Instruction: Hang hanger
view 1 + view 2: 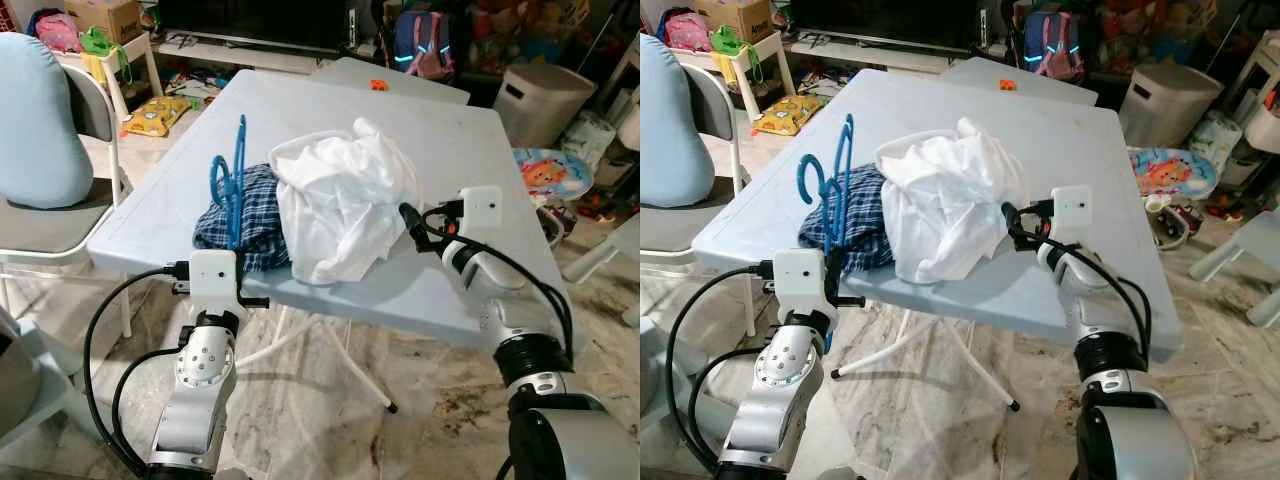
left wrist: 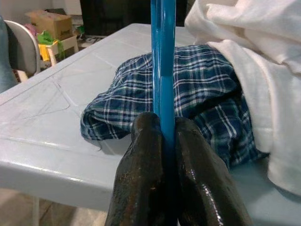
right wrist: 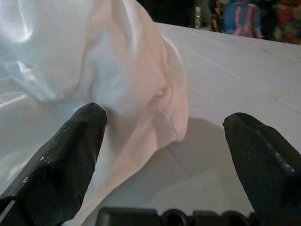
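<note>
We held the blue hanger (image 2: 162, 70) pinched between the 2 fingers of our left gripper (image 2: 162, 141), standing upright at the lower left of the head views, at the near edge of the table (image 1: 450, 150); that firm grip seemed meant to keep it ready to lift. Just behind it lay the plaid shirt (image 1: 255, 215), with the white garment (image 1: 340, 205) heaped at center. Our right gripper (image 3: 164, 136) hovered wide apart beside the white cloth, probably to take hold of it.

White shirt (image 1: 340, 205) heaped against plaid shirt (image 1: 255, 215) on grey folding table (image 1: 470, 140), chair (image 1: 60, 215) alongside
</note>
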